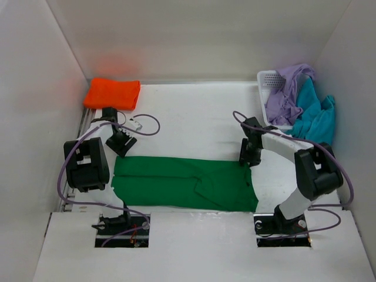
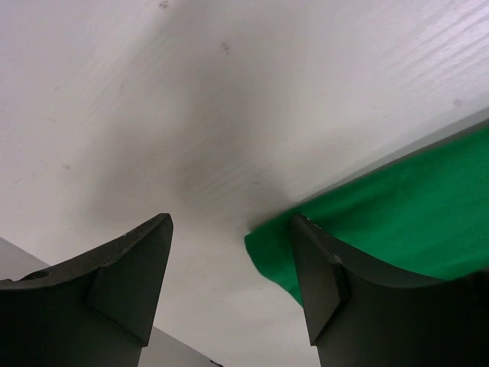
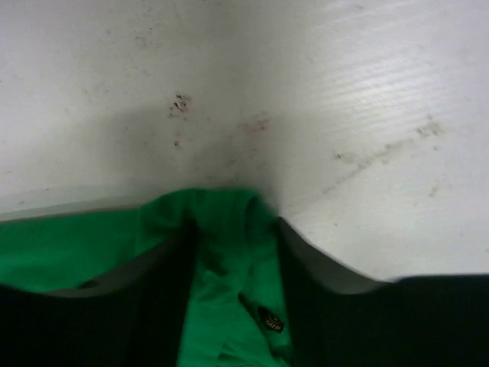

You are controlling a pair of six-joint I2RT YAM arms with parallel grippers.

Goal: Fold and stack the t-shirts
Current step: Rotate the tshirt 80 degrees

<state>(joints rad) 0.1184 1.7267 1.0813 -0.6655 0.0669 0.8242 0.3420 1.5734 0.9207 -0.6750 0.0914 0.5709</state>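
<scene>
The dark green t-shirt (image 1: 182,182) lies as a long folded strip across the near part of the table. My left gripper (image 1: 121,141) is open and empty just above the strip's far left corner; in the left wrist view that gripper (image 2: 229,229) has the green corner (image 2: 397,206) beside its right finger (image 2: 321,267). My right gripper (image 1: 249,155) is closing on the strip's far right corner; in the right wrist view it (image 3: 233,229) straddles bunched green cloth (image 3: 76,245) near the collar label. The orange t-shirt (image 1: 111,93) lies folded at the back left.
A white mesh basket (image 1: 267,79) stands at the back right, with the lavender t-shirt (image 1: 291,88) and the teal t-shirt (image 1: 314,117) draped over it. White walls close in the table on three sides. Purple cables loop beside both arms.
</scene>
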